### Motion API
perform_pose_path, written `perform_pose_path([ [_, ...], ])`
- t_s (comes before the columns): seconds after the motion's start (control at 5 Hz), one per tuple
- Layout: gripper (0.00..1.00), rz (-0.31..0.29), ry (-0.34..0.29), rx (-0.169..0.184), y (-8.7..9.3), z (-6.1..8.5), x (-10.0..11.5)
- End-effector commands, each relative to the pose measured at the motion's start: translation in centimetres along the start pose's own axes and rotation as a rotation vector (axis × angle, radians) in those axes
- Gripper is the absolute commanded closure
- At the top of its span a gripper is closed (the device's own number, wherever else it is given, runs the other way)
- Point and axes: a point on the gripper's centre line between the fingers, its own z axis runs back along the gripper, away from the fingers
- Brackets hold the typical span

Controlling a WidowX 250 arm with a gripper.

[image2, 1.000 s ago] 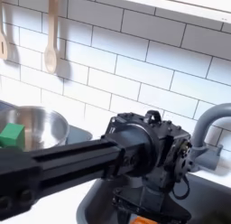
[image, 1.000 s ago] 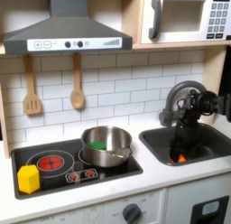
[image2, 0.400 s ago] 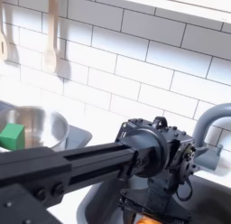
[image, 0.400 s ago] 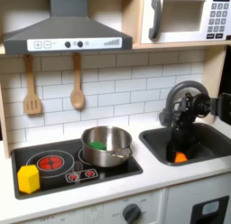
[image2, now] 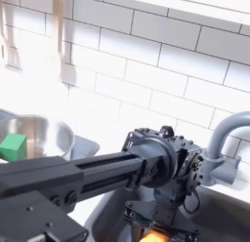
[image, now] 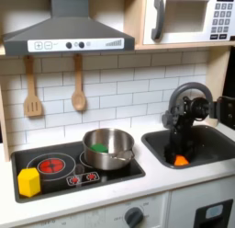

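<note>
Orange piece (image: 181, 160) lies directly beneath pincer (image: 177, 151).

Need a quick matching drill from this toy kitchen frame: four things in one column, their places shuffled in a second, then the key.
Things:
1. orange object
2. yellow block
3. green block
4. wooden spoon

Places:
A. inside the metal pot
B. hanging on the tiled wall
C. in the sink, under the gripper
D. on the front left corner of the stove in the first exterior view

Pairs: 1-C, 2-D, 3-A, 4-B
</note>
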Motion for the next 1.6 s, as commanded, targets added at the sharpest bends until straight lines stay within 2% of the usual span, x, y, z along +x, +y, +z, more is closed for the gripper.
perform_pose_path([
  [0.0,1.00,-0.003,0.002,-0.011,0.4,0.3,-0.1],
  [0.2,1.00,-0.022,-0.010,-0.011,0.1,1.1,-0.1],
  [0.4,1.00,-0.015,-0.004,-0.006,0.3,1.2,0.1],
  [0.8,1.00,-0.013,-0.024,-0.021,0.7,3.4,-0.2],
  [1.0,1.00,-0.024,-0.062,-0.023,0.8,5.2,-0.4],
  [1.4,1.00,-0.010,-0.117,-0.043,2.5,8.1,-0.5],
])
